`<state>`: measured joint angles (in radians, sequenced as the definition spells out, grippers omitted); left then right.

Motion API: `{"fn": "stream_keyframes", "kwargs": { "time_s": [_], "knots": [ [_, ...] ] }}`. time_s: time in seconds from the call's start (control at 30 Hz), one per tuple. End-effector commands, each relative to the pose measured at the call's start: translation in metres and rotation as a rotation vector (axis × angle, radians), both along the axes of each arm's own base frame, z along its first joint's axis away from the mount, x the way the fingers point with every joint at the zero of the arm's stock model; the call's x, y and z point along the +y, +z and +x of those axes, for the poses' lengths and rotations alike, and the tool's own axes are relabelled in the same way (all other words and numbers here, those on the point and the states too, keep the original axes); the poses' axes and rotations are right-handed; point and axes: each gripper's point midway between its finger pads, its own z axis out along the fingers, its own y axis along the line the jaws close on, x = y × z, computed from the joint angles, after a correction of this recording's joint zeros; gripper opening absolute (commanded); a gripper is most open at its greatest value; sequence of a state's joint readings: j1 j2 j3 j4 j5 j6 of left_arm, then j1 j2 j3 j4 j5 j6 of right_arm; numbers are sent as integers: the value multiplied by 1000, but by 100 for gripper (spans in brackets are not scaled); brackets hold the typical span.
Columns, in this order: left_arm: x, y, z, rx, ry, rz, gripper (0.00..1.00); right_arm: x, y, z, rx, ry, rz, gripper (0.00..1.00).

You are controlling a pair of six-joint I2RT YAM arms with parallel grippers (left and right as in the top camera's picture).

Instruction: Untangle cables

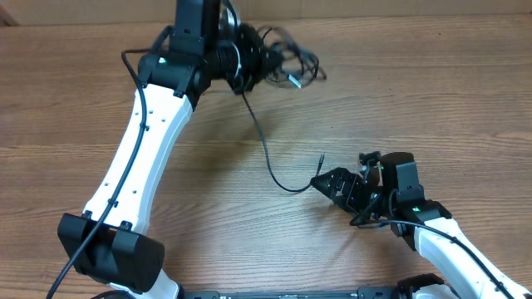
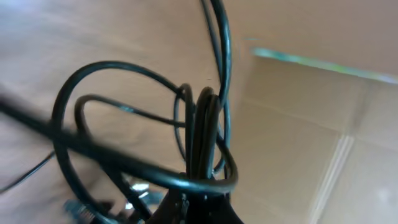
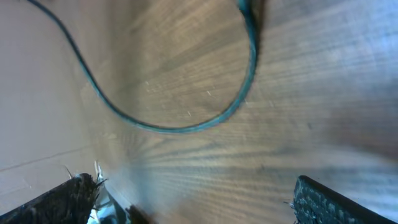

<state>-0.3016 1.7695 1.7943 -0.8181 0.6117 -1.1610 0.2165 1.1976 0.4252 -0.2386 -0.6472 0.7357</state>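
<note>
My left hand (image 1: pixel 266 66) pinches the cables (image 1: pixel 293 60) in a bunch at the worktop (image 1: pixel 416 100) far edge, right hand (image 1: pixel 326 184) spread empty nr the trailing end, so pulling w/o anchoring it could cinch the knot tighter.

Both the left arm (image 1: pixel 154 145) and the right arm (image 1: pixel 453 249) had glossy white shells with matte black joint housings. A thick black wire (image 1: pixel 143 116) ran along the left link. A green light (image 1: pixel 164 60) glowed at the left wrist and a second green light (image 1: pixel 407 197) at the right. The right fingers (image 3: pixel 329 202) were dark and rough-textured.
</note>
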Motion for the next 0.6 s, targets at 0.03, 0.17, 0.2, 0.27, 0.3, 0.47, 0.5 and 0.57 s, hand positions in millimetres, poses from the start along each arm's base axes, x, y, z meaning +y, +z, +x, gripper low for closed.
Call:
{"fn": "stream_keyframes", "kwargs": {
  "time_s": [0.03,0.17,0.2,0.27,0.3,0.47,0.5,0.57],
  "knots": [
    [25,-21,-11,90,115,160,17,-6,-4,-1,8,-16,-35,100],
    [54,-46,-27,179,180,324,53,-13,-10,0,20,-43,-78,100],
    [61,-51,-29,181,184,373,58,-13,-11,0,19,-46,-83,100],
    [76,-58,-33,178,189,466,66,-15,-12,1,18,-51,-91,100],
    [84,-61,-34,174,191,512,71,-15,-12,1,17,-55,-95,100],
    [105,-71,-50,201,152,654,93,-20,-15,4,12,-73,-123,100],
    [106,-72,-54,218,145,661,100,-22,-16,5,10,-81,-133,100],
    [106,-75,-63,248,129,674,99,-26,-18,7,4,-99,-160,100]
  ]
}}
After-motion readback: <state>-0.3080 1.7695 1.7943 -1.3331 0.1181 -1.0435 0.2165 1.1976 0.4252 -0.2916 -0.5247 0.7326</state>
